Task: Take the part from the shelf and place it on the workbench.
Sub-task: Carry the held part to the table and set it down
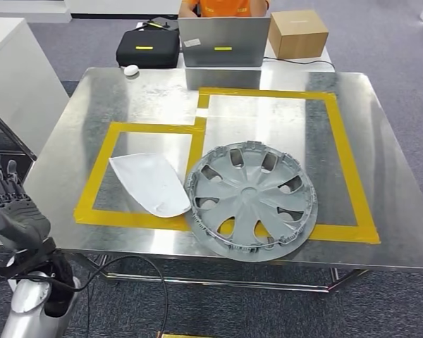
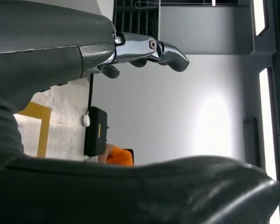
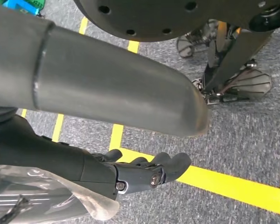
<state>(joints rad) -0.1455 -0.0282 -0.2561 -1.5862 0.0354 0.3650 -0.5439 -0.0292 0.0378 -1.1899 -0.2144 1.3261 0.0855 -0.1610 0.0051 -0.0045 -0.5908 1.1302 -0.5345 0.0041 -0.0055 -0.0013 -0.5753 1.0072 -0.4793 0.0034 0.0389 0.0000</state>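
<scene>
A grey wheel cover [image 1: 252, 201] lies flat on the steel workbench [image 1: 358, 120], near its front edge and across the yellow tape frame [image 1: 347, 162]. A white curved panel [image 1: 151, 183] lies just left of it, inside the smaller taped frame. My left hand [image 1: 7, 204] is raised off the workbench's front left corner, fingers apart and holding nothing; its fingers [image 2: 149, 49] stretch out in the left wrist view. My right hand [image 3: 145, 172] hangs low over grey carpet with its fingers loosely extended and nothing in them.
A laptop [image 1: 223, 42], a black case [image 1: 147, 48], a cardboard box [image 1: 297, 33] and a white mouse [image 1: 130, 70] stand along the far edge, with a person in orange [image 1: 225, 7] behind. A white cabinet [image 1: 13, 77] stands at the left. Yellow floor tape [image 3: 216, 182] runs under my right hand.
</scene>
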